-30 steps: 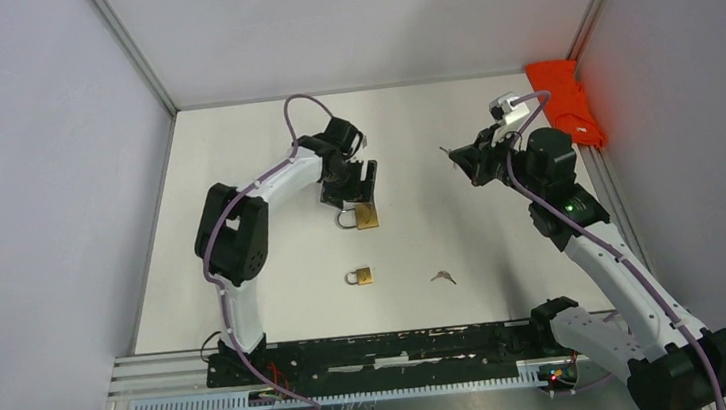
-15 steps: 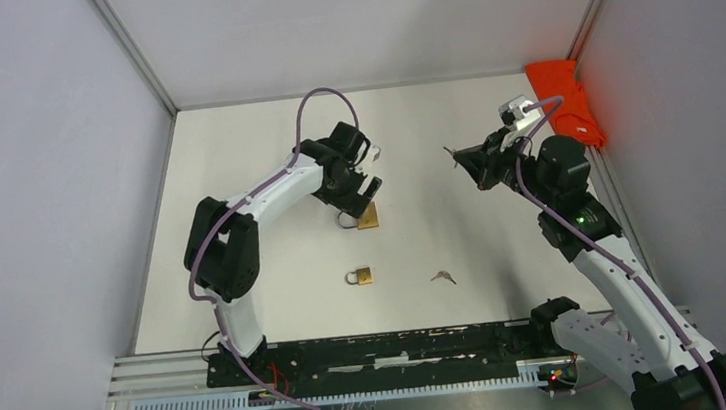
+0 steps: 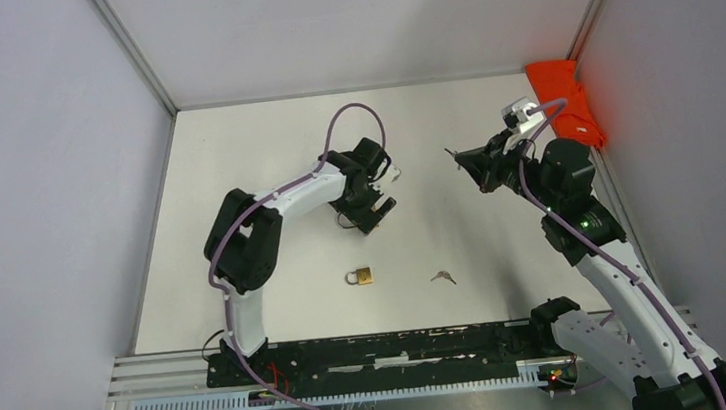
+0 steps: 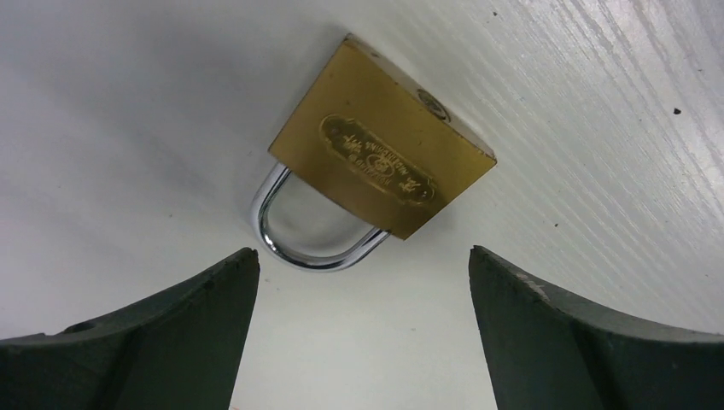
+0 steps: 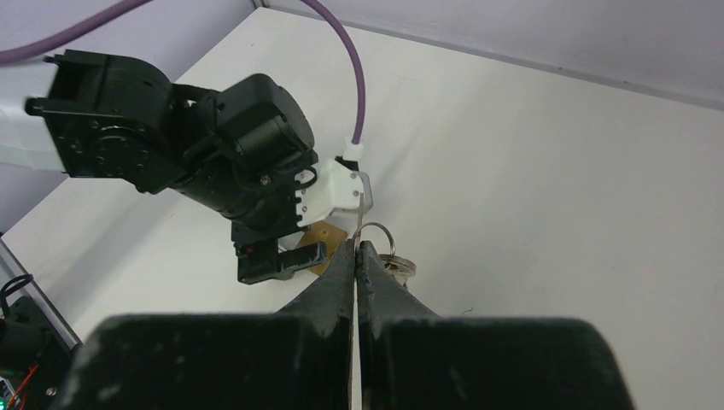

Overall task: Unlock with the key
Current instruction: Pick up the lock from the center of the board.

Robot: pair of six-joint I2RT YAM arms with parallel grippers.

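Observation:
A brass padlock with a steel shackle lies flat on the white table. My left gripper hovers just over it, open, with nothing between its fingers. In the top view the left gripper covers most of that padlock. To the right my right gripper is raised and shut on a key that sticks up from its tips, with a key ring and a second key hanging beside it. The right wrist view shows the left gripper ahead with a brass corner of the padlock behind it.
A smaller brass padlock lies nearer the front, with a loose key to its right. A red cloth sits at the back right corner. Grey walls close in the table on three sides.
My left gripper has opened a little wider and turned above the padlock. The right arm has drifted slightly right, still shut on the key.

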